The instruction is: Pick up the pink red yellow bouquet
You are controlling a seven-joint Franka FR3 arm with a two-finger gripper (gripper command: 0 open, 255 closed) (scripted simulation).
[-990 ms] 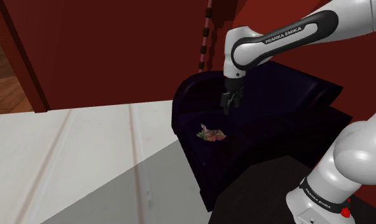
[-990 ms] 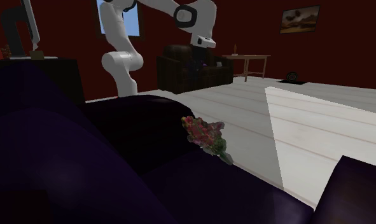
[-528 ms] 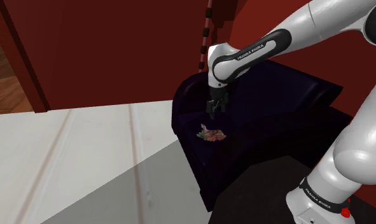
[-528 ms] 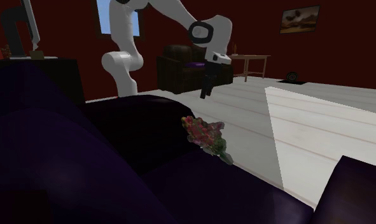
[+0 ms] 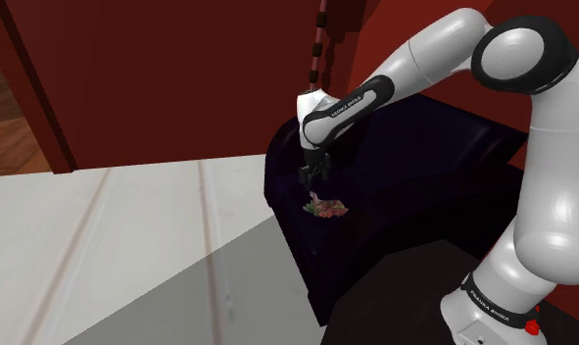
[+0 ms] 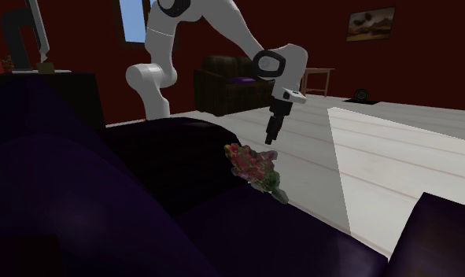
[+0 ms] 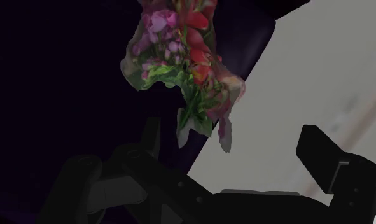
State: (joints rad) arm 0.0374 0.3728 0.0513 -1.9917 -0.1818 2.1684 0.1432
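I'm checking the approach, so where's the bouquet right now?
In the shoulder view, right of centre, the bouquet lies on the dark sofa near its edge, just below the open gripper.

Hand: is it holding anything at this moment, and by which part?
Nothing is held. The hand is open above the bouquet and does not clasp it.

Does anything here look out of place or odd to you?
Yes: a bouquet lies on its side on the dark sofa, right at the seat's edge, an odd spot for flowers. Nothing looks spilled or broken.
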